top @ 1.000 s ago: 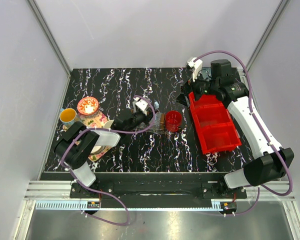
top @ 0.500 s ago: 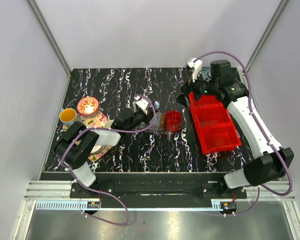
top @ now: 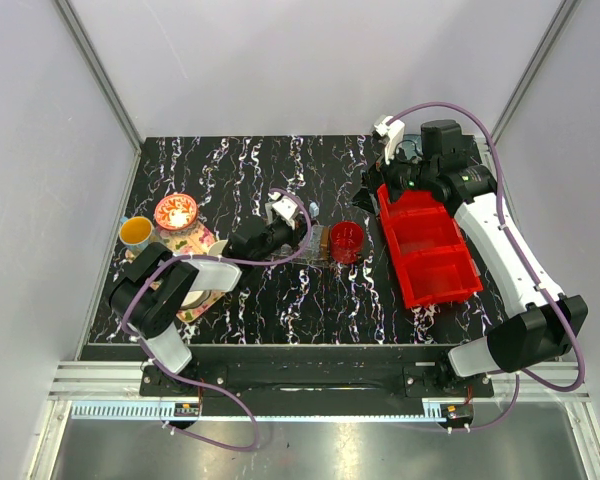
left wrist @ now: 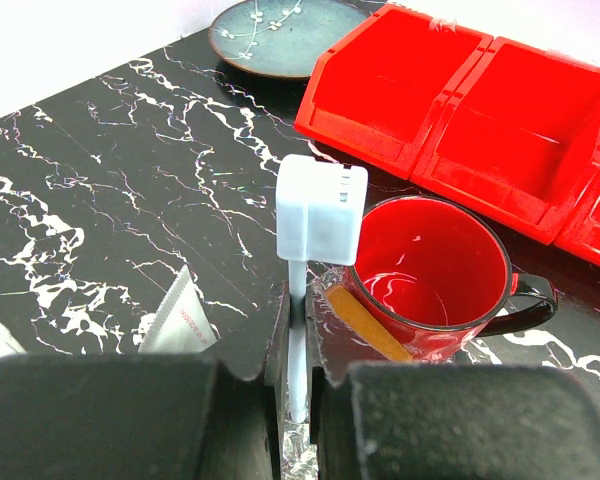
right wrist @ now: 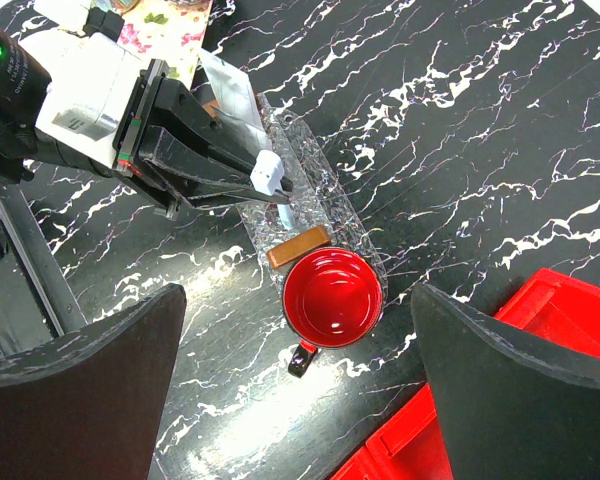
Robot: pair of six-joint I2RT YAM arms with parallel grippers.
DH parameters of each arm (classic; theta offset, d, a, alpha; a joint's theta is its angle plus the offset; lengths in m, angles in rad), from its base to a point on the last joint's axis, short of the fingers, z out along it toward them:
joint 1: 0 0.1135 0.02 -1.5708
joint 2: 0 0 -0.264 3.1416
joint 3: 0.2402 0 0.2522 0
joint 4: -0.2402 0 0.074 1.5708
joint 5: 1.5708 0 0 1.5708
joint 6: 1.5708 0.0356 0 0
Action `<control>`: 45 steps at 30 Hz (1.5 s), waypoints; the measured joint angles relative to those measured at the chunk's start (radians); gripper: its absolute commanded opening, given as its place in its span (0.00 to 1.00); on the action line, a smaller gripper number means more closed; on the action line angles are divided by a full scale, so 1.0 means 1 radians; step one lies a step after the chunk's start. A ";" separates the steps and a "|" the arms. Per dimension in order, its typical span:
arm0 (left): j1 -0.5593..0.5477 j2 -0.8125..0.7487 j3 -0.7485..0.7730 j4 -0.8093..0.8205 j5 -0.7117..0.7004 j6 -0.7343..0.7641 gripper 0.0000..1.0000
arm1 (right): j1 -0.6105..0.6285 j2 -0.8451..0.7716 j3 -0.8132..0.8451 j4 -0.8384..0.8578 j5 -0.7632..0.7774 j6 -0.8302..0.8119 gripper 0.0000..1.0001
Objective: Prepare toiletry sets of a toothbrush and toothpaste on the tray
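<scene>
Left gripper (left wrist: 297, 335) pinches the toothbrush (left wrist: 320, 210), hiding its handle. Right gripper (right wrist: 298, 305) gapes wide. Toothpaste (left wrist: 177, 318) lettering is unreadable.

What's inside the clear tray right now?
The toothbrush, pinched by the left gripper, dips into the tray. A toothpaste tube lies at its end away from the red mug. The gripper's fingers cover part of the tray's floor, so anything beneath them is hidden.
</scene>
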 measured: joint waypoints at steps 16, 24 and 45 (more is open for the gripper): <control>0.000 0.006 0.011 -0.013 0.000 -0.001 0.15 | 0.000 0.000 -0.001 0.000 0.000 -0.003 1.00; 0.000 0.013 0.024 -0.050 0.000 -0.005 0.21 | 0.000 0.000 -0.001 0.000 -0.001 -0.003 1.00; -0.003 0.018 0.031 -0.064 -0.001 -0.012 0.34 | 0.000 0.000 -0.001 0.000 -0.002 -0.003 1.00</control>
